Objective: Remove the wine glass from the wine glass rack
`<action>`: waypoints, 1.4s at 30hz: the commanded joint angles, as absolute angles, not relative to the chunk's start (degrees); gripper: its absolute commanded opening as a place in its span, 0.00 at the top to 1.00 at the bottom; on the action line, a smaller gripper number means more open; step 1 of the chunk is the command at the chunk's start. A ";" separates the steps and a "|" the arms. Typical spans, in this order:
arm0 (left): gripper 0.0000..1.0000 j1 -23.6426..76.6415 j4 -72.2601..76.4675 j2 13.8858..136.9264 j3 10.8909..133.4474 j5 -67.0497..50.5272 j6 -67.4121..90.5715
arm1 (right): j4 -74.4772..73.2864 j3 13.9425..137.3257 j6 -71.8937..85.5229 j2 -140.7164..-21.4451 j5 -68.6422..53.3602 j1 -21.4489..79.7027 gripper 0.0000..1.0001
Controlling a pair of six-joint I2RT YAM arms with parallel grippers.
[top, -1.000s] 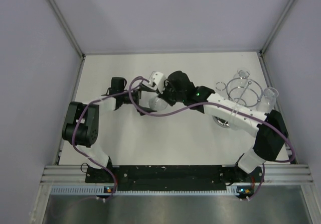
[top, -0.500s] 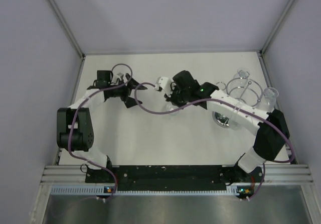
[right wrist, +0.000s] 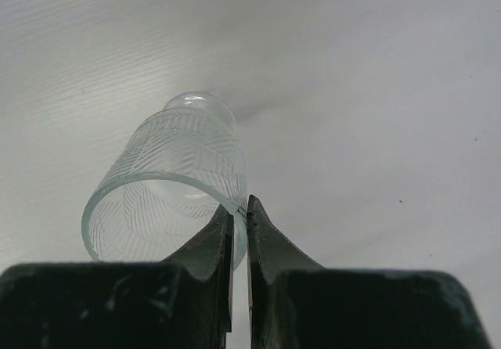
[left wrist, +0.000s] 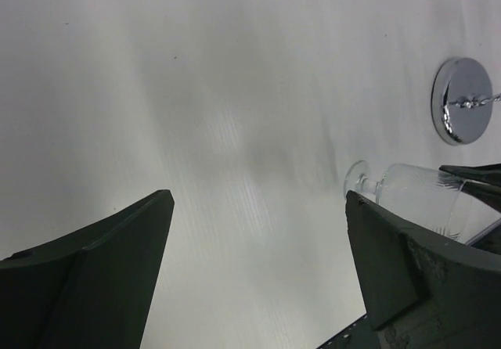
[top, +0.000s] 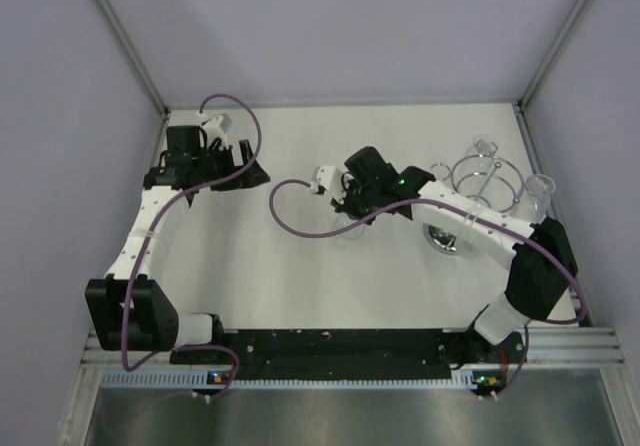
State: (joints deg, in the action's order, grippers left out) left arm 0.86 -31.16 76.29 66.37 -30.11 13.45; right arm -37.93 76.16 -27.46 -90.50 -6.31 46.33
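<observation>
The clear, leaf-etched wine glass (right wrist: 180,169) is held by its rim between the fingers of my right gripper (right wrist: 240,206), one finger inside the bowl and one outside. In the top view the glass (top: 346,229) hangs below my right gripper (top: 350,206) over mid-table, left of the chrome wine glass rack (top: 487,179). I cannot tell whether its foot touches the table. My left gripper (top: 250,166) is open and empty at the far left. The left wrist view shows its gap (left wrist: 258,196), the glass (left wrist: 415,196) and the rack's disc base (left wrist: 462,100).
Another clear glass (top: 540,192) hangs on the rack's right side. The rack's mirror-like disc base (top: 443,238) lies under my right forearm. A purple cable (top: 290,221) loops across the table. Grey walls enclose the table on three sides.
My left arm has swung away from the glass to the far left of the table, its gripper open. My right gripper has kept hold of the glass near mid-table.
</observation>
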 commanded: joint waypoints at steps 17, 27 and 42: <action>0.13 0.88 -37.88 73.56 74.26 -29.45 -5.28 | -36.30 75.41 -27.95 -94.48 -7.56 46.32 0.79; 0.28 4.03 -43.76 76.64 78.13 -33.31 -8.43 | -43.75 82.25 -27.43 -88.43 -5.89 45.53 0.39; 0.45 28.73 -52.03 93.42 88.68 -33.31 -14.50 | -50.02 80.51 -12.49 -66.46 -6.06 17.25 0.38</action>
State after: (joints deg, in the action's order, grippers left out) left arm 25.91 -51.31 89.84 84.95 -32.34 -13.54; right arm -50.92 82.08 -18.85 -69.76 -5.93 24.73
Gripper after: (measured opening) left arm 0.555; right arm 0.621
